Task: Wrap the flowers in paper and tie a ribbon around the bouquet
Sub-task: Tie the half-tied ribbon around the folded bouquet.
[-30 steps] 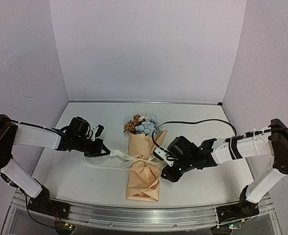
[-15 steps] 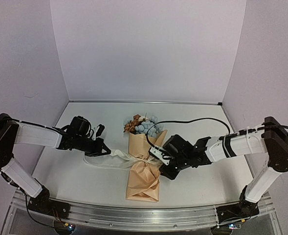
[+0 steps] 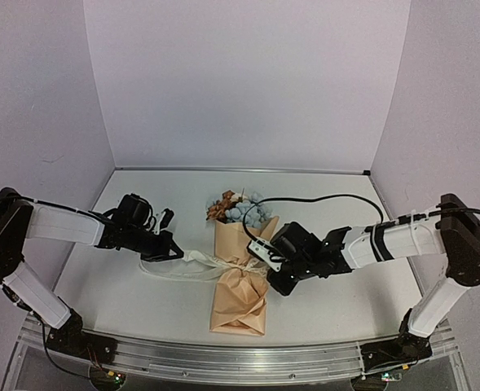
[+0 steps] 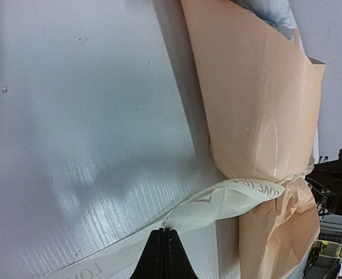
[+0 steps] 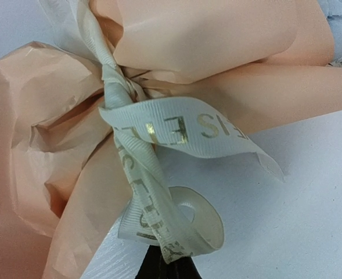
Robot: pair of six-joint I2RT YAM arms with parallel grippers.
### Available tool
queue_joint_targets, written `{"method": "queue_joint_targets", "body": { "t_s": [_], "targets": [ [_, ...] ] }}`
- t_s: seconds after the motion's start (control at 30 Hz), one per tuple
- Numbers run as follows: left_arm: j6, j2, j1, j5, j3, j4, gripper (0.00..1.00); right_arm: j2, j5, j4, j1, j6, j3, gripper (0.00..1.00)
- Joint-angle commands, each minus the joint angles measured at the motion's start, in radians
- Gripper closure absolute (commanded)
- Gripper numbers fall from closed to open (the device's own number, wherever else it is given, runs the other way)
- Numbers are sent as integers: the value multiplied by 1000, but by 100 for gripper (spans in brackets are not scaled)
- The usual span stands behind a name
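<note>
Paper is a peachy tan, ribbon is cream with gold lettering printed along it, flowers are pale blue mixed with rusty brown, table's plain white.

Cream ribbon pinched in the closed left gripper at 6 o'clock, stretched toward 4 o'clock, cinched around tan paper, pale blue flowers glimpsed at 1 o'clock, white table at 9 o'clock

A white table fills the lower half of the frame. At its centre lies a paper-wrapped bouquet, its flower heads toward the upper edge. A cream ribbon, tied round the bouquet's waist, trails left across the table.
</note>
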Motion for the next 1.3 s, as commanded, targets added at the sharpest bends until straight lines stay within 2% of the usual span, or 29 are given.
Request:
{"method": "queue_joint_targets", "body": {
  "t_s": [0.0, 0.37, 0.57, 0.63, 0.83, 0.97, 1.07, 1.27],
  "targets": [
    [14, 14, 0, -48, 45, -36, 100, -95, 59, -21, 4, -29, -47, 100],
    [18, 36, 8, -69, 58, -54, 100, -175, 136, -104, -8, -59, -87, 100],
    [25, 38, 12, -55, 58, -55, 100, -194, 117, -119, -24, -15, -104, 100],
    [25, 37, 12, -35, 58, -47, 100, -202, 115, -128, -31, 88, -99, 98],
    [22, 37, 11, 1, 48, -24, 100, -284, 148, -80, -85, 603, -167, 70],
    [17, 42, 12, 13, 45, -15, 100, -287, 124, -53, -96, 865, -179, 66],
    [12, 34, 12, 17, 41, -9, 100, -276, 110, 46, -100, 1057, -225, 64],
    [11, 28, 12, 22, 33, -5, 100, -238, 94, 237, -96, 1305, -300, 65]
  ]
}}
